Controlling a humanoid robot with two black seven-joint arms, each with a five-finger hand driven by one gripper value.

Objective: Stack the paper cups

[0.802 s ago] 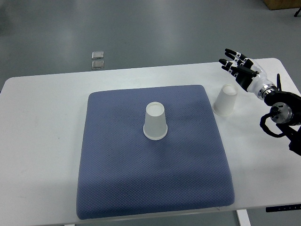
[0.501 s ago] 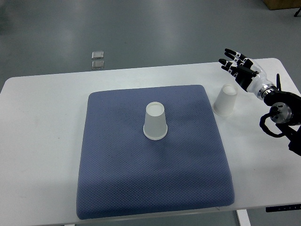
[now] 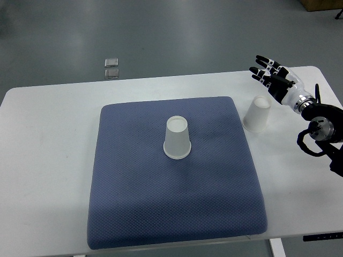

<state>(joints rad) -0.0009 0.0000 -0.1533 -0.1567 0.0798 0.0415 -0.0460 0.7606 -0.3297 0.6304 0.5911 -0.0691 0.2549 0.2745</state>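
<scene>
Overhead, the single top view shows a white table (image 3: 48, 139) with rounded corners standing on a smooth grey-green floor (image 3: 177, 37), where two small square metallic plates (image 3: 111, 68) sit one behind the other just beyond the table's far edge. A brown box corner (image 3: 321, 4) shows at the far right of the room. The middle of the tabletop is covered by a large blue-grey pad (image 3: 171, 198), roughly square with softened corners and a fine woven, dimpled texture. Near the middle of the pad stands a white paper cup (image 3: 177, 137), upside down, its flat base facing up and its wider rim pressed onto the fabric; the walls are smooth, matte and slightly tapered. A second white paper cup (image 3: 256, 113), likewise inverted, stands on the bare table just beside the pad's far right corner, well apart from the first cup. Both cups are single and unstacked. The right hand (image 3: 274, 77) comes in from the right edge on a black jointed arm (image 3: 321, 131) with exposed cable loops and a silvery wrist. It hovers just beyond the second cup, on the far right side, without touching it. Its black-and-white segmented fingers (image 3: 262, 68) are extended and slightly fanned toward the far left, holding nothing.
</scene>
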